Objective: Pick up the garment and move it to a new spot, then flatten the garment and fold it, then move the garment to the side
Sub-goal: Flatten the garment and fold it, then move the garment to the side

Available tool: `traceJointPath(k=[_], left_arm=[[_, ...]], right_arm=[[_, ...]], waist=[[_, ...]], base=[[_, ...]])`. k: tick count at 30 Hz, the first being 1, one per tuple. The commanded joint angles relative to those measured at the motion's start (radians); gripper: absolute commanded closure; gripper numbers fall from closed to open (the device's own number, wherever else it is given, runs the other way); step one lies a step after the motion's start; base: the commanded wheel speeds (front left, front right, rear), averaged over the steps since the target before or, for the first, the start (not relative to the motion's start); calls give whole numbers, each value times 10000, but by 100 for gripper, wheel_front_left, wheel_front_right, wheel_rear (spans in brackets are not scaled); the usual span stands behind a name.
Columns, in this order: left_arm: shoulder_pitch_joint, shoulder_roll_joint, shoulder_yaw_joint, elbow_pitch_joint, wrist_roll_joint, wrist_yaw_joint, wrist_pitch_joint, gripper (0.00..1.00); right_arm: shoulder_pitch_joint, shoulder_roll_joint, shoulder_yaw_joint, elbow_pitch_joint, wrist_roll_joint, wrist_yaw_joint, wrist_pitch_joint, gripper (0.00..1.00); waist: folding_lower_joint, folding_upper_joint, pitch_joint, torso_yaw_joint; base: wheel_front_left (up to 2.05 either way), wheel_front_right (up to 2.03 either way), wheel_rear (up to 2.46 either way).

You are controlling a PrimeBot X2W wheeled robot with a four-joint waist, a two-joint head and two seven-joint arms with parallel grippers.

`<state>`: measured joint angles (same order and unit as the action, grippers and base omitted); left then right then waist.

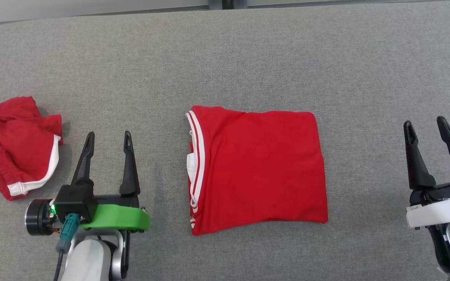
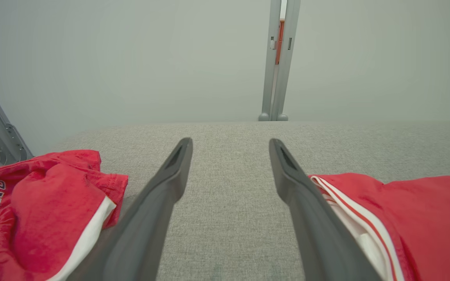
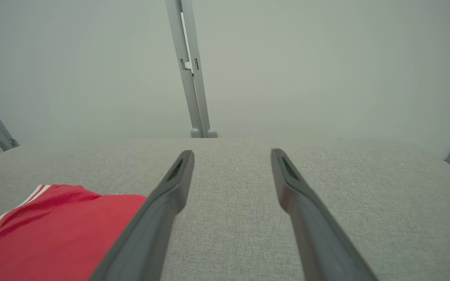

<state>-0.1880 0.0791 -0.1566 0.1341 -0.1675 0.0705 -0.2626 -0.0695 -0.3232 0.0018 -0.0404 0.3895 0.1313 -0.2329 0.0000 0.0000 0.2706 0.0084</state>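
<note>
Garment: the red garment [image 1: 256,171], white stripes along its left edge, lies folded into a flat rectangle at the middle of the grey worktop [image 1: 248,58].
Left claw: the left claw [image 1: 108,136] has its 2 fingers apart and empty, just left of the garment, not touching it.
Right claw: the right claw [image 1: 425,123] has its 2 fingers apart and empty, well off to the garment's right.
Other cloth: a crumpled red cloth [image 1: 14,152] with white trim lies at the worktop's left, beside the left claw.
</note>
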Motion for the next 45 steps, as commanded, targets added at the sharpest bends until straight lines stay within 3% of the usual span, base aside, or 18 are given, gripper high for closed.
traceJointPath(k=[1,26,45], left_arm=[[166,110,60,33,65,19,-28,0],[1853,439,-129,589,-147,39,-26,0],[1872,576,-101,440,-267,275,-26,0]], right_arm=[[173,92,-26,-99,-99,-12,51,0],[2140,891,-178,-707,-661,-12,1153,0],[2329,1001,-224,-974,-776,-12,1392,0]], waist=[[0,0,-181,-135],[0,0,-2101,-311],[0,0,-2317,-291]], base=[[0,0,0],[0,0,0],[0,0,0]])
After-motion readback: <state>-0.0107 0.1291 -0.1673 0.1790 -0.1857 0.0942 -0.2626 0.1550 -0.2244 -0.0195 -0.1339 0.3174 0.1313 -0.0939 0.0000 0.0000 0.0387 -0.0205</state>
